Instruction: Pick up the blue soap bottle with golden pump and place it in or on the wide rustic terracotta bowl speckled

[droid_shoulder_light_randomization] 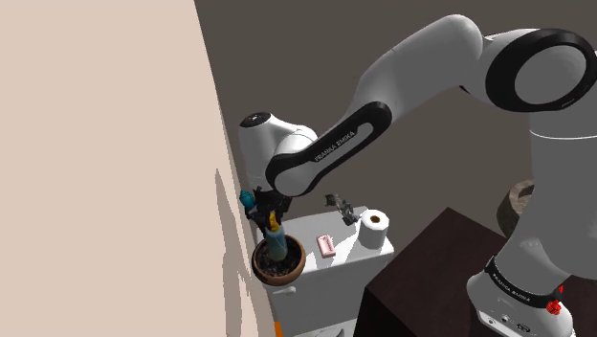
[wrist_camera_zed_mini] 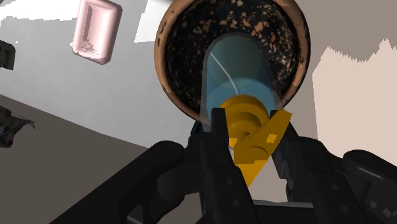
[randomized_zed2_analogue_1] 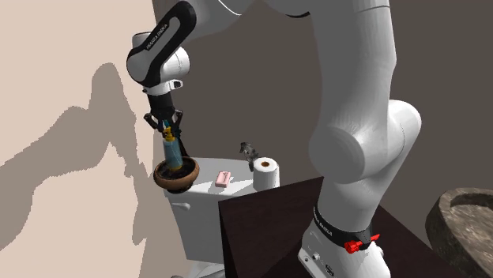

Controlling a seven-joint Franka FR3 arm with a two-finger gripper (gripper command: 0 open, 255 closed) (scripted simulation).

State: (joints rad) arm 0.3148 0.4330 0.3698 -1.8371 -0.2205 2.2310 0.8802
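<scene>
The blue soap bottle [droid_shoulder_light_randomization: 276, 245] [randomized_zed2_analogue_1: 171, 150] [wrist_camera_zed_mini: 236, 67] with its golden pump [wrist_camera_zed_mini: 249, 121] stands upright inside the brown speckled bowl [droid_shoulder_light_randomization: 294, 269] [randomized_zed2_analogue_1: 161, 180] [wrist_camera_zed_mini: 168, 76]. The bowl sits at the end of a white tank top, close to the beige wall. My gripper [droid_shoulder_light_randomization: 271, 216] [randomized_zed2_analogue_1: 167, 129] [wrist_camera_zed_mini: 250, 118] comes down from above, its black fingers [wrist_camera_zed_mini: 219, 124] clasping the bottle's top on both sides of the pump. The bottle's base reaches into the bowl's dark inside.
On the white tank top [droid_shoulder_light_randomization: 344, 251] lie a pink soap bar [droid_shoulder_light_randomization: 325, 246] [randomized_zed2_analogue_1: 222, 179] [wrist_camera_zed_mini: 97, 30], a paper roll [droid_shoulder_light_randomization: 375, 223] [randomized_zed2_analogue_1: 265, 170] and a small dark object [droid_shoulder_light_randomization: 342, 205] [randomized_zed2_analogue_1: 250, 148]. A dark table [droid_shoulder_light_randomization: 431, 278] adjoins it. A grey stone bowl [randomized_zed2_analogue_1: 466, 229] stands nearby.
</scene>
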